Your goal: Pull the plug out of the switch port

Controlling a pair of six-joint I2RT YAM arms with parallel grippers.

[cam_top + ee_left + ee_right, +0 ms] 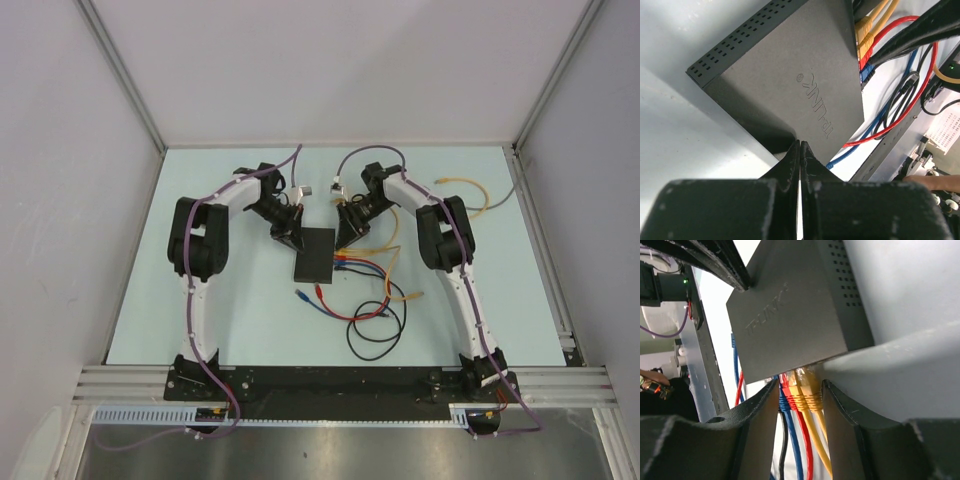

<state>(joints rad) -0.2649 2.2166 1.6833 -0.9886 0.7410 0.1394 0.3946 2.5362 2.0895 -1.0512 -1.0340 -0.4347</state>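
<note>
The black switch (314, 255) lies flat at mid-table, with its port edge facing right. Blue, red and two yellow plugs (801, 397) sit side by side in its ports; they also show in the left wrist view (865, 40). My right gripper (800, 383) is open, and its fingers (767, 405) straddle the whole row of plugs just short of the switch (790, 315). In the top view it (347, 240) is at the switch's upper right corner. My left gripper (800, 143) is shut and empty, with its tips against the switch (790, 75) top at the opposite corner (288, 237).
Loose cables trail right and toward me from the ports: red and blue ends (308, 294), a black loop (375, 335), and tan cables (470, 190) toward the far right. Grey enclosure walls close three sides. An aluminium rail (340, 378) runs along the near edge.
</note>
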